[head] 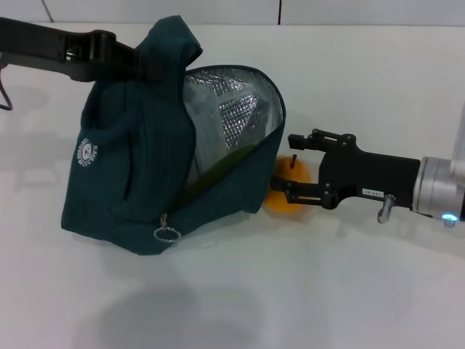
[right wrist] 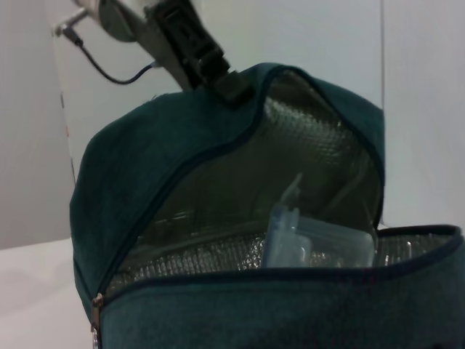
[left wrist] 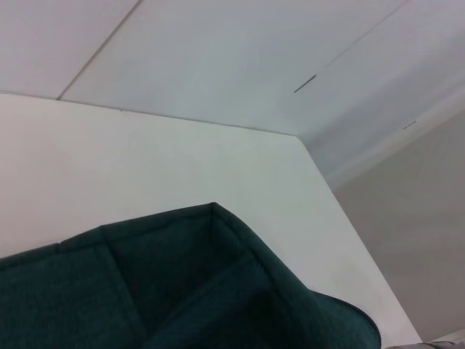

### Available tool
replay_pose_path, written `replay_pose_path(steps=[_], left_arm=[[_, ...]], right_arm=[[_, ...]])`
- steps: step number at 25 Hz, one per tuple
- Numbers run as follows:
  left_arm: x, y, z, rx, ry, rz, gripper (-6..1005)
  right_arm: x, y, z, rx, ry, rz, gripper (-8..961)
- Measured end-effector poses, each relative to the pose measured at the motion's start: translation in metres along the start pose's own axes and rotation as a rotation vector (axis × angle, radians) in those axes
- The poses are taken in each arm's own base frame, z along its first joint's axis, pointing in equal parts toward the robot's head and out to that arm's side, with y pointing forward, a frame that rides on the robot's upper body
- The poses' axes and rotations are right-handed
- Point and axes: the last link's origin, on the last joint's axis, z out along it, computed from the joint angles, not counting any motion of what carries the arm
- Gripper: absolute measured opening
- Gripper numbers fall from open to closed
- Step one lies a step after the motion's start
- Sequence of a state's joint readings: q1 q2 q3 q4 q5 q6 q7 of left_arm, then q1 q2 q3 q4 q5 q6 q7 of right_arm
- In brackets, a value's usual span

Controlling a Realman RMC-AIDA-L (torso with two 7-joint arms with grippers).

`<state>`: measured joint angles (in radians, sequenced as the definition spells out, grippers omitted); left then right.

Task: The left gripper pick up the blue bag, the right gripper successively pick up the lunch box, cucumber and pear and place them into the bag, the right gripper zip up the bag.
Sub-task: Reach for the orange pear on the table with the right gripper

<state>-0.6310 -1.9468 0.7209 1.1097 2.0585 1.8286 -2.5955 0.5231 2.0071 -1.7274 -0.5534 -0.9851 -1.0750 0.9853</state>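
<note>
Left gripper [head: 149, 64] clamps blue bag [head: 131, 182] top, mouth open; lunch box [right wrist: 320, 243] inside. Right gripper [head: 285, 166] fingers open above pear [head: 287, 190] outside the opening

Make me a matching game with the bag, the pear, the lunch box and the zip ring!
Things:
1. blue bag
2. pear
3. lunch box
4. ring zip pull

Places:
A. lies inside, against the foil lining
B. hangs at the bag's lower front corner
C. held up at the top by the left gripper
D. below the right gripper's fingers, just outside the bag's opening

Pairs: 1-C, 2-D, 3-A, 4-B
</note>
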Motion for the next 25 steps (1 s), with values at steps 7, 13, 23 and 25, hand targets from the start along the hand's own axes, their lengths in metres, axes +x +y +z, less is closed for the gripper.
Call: replay_pose_path(steps=[7,13,23,25], left_arm=[[0.0005,0.0003,0.0000,0.000,0.000,0.004,44],[0.0020,0.0013,0.0005,0.000,0.001,0.008,44],[0.0037,0.0022,0.0012,-0.001,0.002,0.014,43],[0.0035,0.0019,0.0015,-0.001,0.002,0.013,43]], right_arm=[[-0.0028,-0.0040,0.0023,0.013,0.003,-0.011,689],[-0.0022,-0.0050,0.0024,0.015,0.009,-0.015,459],[-0.0032,-0.0058,0.0076,0.003,0.020,-0.018,258],[-0.0026,-0.0057,0.0077,-0.002,0.027,-0.022,245]])
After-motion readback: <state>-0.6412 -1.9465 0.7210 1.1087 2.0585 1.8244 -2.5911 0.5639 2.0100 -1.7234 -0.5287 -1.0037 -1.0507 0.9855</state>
